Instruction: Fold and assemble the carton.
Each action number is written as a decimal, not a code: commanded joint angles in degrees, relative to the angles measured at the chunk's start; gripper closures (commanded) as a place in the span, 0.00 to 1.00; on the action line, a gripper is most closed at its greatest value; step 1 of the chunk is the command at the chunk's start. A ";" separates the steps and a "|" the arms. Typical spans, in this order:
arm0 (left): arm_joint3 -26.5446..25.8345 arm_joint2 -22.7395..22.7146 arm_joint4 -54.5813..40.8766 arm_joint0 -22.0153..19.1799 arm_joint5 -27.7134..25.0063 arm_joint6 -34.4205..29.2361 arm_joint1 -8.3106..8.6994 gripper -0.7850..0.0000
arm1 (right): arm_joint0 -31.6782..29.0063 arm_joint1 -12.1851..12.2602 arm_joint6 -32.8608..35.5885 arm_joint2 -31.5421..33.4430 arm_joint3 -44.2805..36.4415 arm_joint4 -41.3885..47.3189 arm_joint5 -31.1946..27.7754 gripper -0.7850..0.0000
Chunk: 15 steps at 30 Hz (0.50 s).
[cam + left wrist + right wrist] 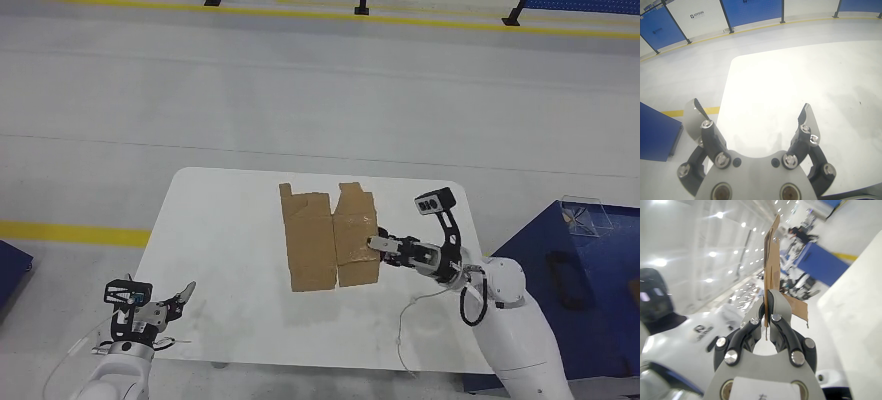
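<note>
Brown flattened carton (320, 245) over white table (220, 250), right tool (767, 294) clamped on its edge, left tool (751, 103) spread open.

Top overhead; close wrist views seemingly share table (220, 270).

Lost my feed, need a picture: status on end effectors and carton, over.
Right end effector shut on the carton, at its edge. Left end effector open, over the table near corner. Carton flat, unassembled. Nothing blocking it.
</note>
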 commanded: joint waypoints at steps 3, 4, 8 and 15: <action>0.00 0.00 0.00 0.00 0.00 0.00 0.00 0.00 | 5.87 -0.92 11.65 -4.79 7.38 18.18 16.89 1.00; 0.00 0.00 0.00 0.00 0.00 0.00 0.00 0.00 | 6.89 -1.22 11.65 -6.43 7.99 21.76 20.99 1.00; 0.00 0.00 0.00 0.00 0.00 0.00 0.00 0.00 | 9.15 -2.18 11.58 -13.54 11.67 36.38 33.48 1.00; 0.00 0.00 0.00 0.00 0.00 0.00 0.00 0.00 | 10.94 -2.43 1.27 -26.21 14.55 58.80 43.82 1.00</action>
